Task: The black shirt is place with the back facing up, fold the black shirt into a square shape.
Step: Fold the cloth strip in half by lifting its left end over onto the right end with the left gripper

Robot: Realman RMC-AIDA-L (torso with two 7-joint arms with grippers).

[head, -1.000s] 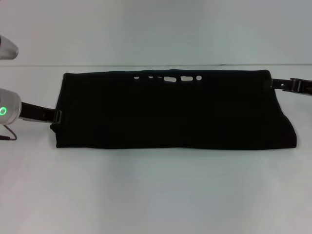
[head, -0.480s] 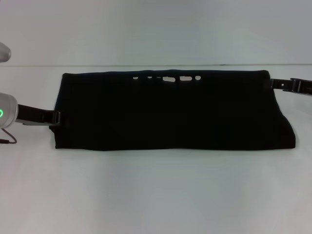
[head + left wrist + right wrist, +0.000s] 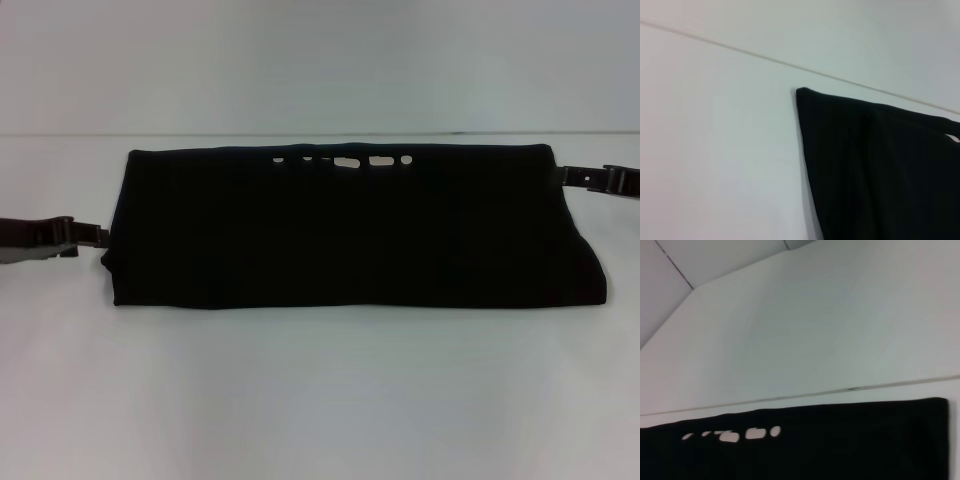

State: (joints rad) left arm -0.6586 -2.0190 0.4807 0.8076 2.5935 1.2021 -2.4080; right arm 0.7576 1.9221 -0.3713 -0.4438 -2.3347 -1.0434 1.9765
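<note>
now left gripper (image 3: 100,238) at shirt's left edge, right gripper (image 3: 562,175) at far right corner; can't tell grip on either. black shirt (image 3: 350,230) lies as long band across table (image 3: 320,400). lengthwise fold done; next fold ends inward toward square.

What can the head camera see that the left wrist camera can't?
Only the head view shows the whole folded shirt, both tools, the left tool at its left edge and the right tool at its far right corner, and a row of white marks along the far edge. Only the left wrist view shows one corner up close. Both show the black shirt lying on the white table.
</note>
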